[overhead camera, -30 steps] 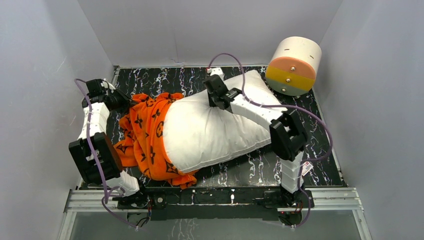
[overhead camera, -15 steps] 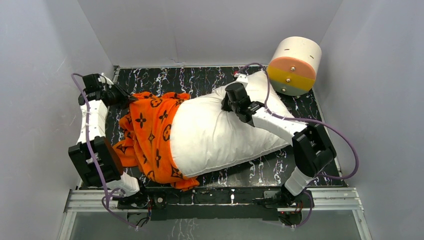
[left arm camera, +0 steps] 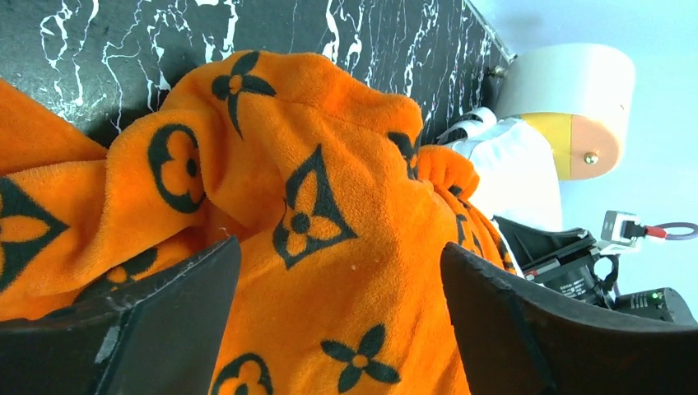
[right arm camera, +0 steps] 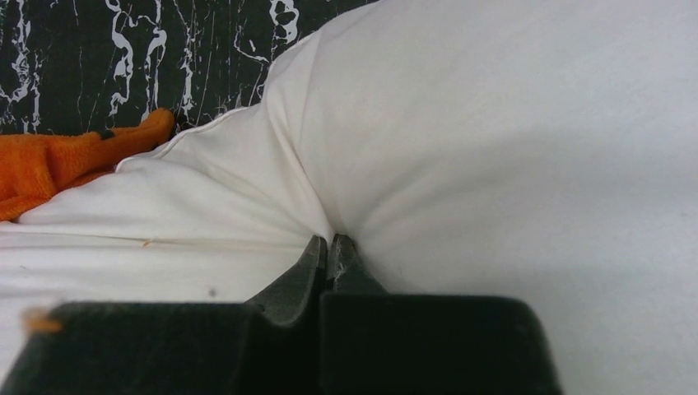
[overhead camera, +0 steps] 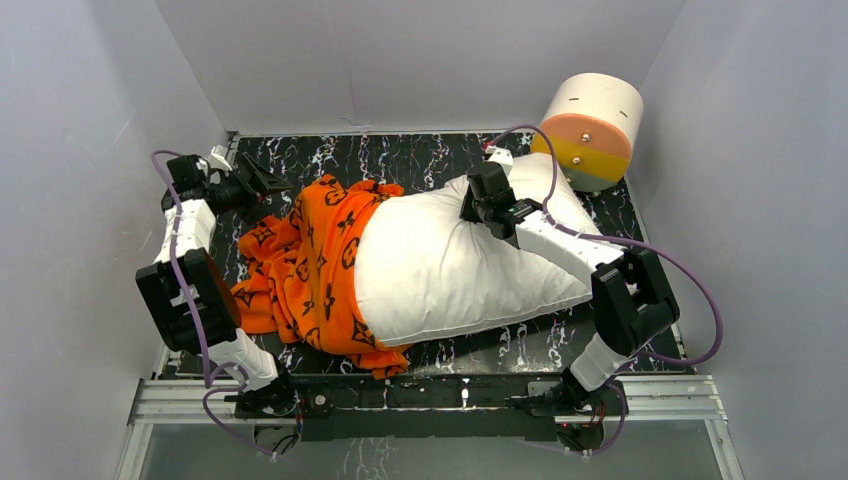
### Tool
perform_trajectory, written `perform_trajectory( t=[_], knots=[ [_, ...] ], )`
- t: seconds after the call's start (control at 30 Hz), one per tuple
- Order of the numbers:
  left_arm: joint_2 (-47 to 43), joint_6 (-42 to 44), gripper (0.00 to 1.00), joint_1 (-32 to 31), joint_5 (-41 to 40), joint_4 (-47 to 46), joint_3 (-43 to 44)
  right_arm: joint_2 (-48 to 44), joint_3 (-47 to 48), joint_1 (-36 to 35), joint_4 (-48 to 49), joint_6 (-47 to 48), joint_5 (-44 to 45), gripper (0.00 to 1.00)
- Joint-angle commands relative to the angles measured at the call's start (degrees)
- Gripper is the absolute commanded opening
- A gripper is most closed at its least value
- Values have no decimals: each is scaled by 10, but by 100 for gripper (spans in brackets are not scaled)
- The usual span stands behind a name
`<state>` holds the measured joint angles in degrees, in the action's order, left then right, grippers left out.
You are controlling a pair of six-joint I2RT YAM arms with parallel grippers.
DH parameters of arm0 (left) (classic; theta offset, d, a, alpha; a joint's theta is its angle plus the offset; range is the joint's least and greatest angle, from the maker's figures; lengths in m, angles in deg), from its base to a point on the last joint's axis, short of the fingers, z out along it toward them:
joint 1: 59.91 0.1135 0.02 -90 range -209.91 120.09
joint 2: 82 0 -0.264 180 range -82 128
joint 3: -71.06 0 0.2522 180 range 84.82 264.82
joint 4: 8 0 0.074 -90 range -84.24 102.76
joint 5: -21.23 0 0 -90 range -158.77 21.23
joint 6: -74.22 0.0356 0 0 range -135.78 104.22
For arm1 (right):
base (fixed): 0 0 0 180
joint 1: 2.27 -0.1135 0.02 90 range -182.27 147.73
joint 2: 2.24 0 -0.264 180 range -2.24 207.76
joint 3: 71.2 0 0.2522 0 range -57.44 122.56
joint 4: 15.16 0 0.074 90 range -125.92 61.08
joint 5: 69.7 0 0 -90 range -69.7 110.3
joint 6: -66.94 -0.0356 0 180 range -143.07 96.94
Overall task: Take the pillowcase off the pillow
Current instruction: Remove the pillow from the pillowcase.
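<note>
since 1 s ago the pillow (overhead camera: 470,270) has slid toward 3 o'clock w/ the right gripper (overhead camera: 478,203), dragging the pillowcase (overhead camera: 320,265) along. the left gripper (overhead camera: 262,180) now has its fingers apart over the case's 10 o'clock corner, holding nothing. the right gripper's fingers are pinched together on a fold of the white pillow near the middle of its length, toward its 12 o'clock edge. the case still sleeves approx the 9 o'clock third of the pillow on the black marble tabletop (overhead camera: 400,160). to do this step well, imo: left re-clamps a thick bunch of orange fabric and anchors it before right pulls on toward 3 o'clock, low and straight, else both just slide together.
</note>
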<state>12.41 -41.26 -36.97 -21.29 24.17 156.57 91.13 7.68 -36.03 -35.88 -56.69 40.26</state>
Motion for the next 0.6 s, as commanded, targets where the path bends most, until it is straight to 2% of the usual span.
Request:
perform_trajectory(
  t=[0.0, 0.1, 0.2, 0.23, 0.37, 0.4, 0.43, 0.47, 0.57],
  knots=[
    [-10, -51, 93, -6, 9, -74, -25, 35, -39, 16, -187, 39, 9, 1],
    [17, -99, 98, -20, 4, -129, -29, 37, -38, 16, -186, 40, -1, 3],
    [47, -108, 96, -45, -5, -143, -29, 38, -39, 16, -186, 40, -4, 4],
    [56, -115, 91, -49, 6, -150, -34, 38, -39, 16, -186, 41, -5, 4],
    [36, -170, 46, -50, 37, -246, -99, 40, -43, 15, -186, 41, -8, 4],
    [25, -175, 23, -49, 25, -249, -113, 41, -45, 16, -183, 41, -10, 4],
    [16, -169, 7, -48, 9, -237, -116, 41, -46, 15, -181, 40, -13, 4],
    [6, -156, 0, -46, -11, -215, -115, 43, -47, 16, -182, 39, -12, 4],
    [-31, -113, 0, -42, -114, -131, -104, 48, -50, 19, -184, 27, -12, 4]
  ],
)
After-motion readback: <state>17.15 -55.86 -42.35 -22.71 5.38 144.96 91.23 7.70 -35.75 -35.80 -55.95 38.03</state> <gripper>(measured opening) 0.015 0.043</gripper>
